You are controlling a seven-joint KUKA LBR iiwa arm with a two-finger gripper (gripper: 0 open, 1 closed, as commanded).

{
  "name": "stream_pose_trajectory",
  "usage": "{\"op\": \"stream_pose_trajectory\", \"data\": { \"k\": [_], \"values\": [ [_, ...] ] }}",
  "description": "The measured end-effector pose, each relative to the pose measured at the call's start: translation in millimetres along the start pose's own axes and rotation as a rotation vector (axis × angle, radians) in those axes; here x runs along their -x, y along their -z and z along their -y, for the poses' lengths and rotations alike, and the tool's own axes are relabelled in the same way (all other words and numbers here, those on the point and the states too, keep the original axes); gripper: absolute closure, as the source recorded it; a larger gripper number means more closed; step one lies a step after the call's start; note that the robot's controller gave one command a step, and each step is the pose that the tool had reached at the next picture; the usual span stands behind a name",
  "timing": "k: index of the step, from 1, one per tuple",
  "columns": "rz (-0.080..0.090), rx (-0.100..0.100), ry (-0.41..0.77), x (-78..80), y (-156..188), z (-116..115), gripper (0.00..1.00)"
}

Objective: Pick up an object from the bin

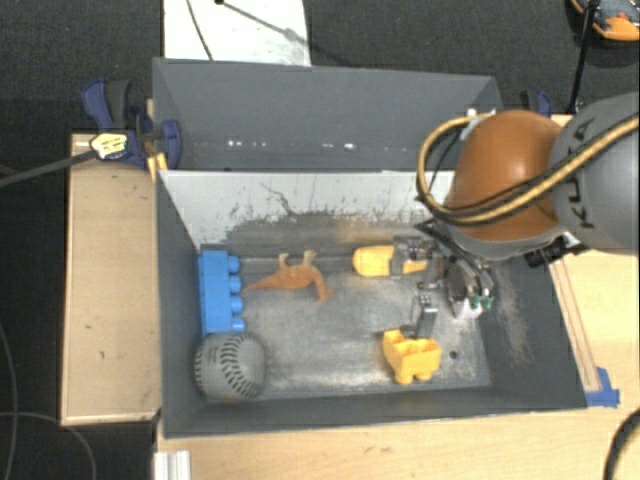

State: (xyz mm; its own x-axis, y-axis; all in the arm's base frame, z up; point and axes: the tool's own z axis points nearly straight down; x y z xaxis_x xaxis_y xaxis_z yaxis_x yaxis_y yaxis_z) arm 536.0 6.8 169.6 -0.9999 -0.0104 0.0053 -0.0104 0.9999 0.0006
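The yellow block point(410, 356), a small chunky plastic piece with a notch in its top, lies on the floor of the bin point(300, 128) near the front edge (the edge lowest in the view), toward the front right corner. The gripper point(425, 326) hangs directly over the block's right half, its tip at the block's upper edge. I cannot tell whether it touches the block, and I cannot tell whether the gripper is spread or closed, so no grasp can be claimed. Above the gripper sits the wrist's round orange cover point(505, 173), ringed by looping yellow and black cables point(432, 158), and the arm point(600, 158) comes in over the bin's right edge. A yellow cylinder point(374, 261) lies on its side toward the back edge, just left of the wrist and well apart from the block. An orange lizard point(292, 276) lies flat left of the cylinder, about midway along the floor. A blue brick point(220, 293) lies along the left edge, studs facing right. A grey ball point(230, 365) with stitched seams sits in the front left corner, just below the brick and nearly touching it.
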Motion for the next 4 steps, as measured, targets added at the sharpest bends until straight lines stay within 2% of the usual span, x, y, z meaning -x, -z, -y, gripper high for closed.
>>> {"op": "stream_pose_trajectory", "data": {
  "k": [1,2,3,4],
  "values": [
    [0.008,0.0,0.0,1.8,4,0,0.0],
    [0.013,0.0,0.039,-27.3,-30,22,0.0],
    [0.009,-0.002,0.155,-12.0,-75,35,0.0],
    [0.031,-0.002,-0.029,-43.1,-89,36,1.0]
  ]
}}
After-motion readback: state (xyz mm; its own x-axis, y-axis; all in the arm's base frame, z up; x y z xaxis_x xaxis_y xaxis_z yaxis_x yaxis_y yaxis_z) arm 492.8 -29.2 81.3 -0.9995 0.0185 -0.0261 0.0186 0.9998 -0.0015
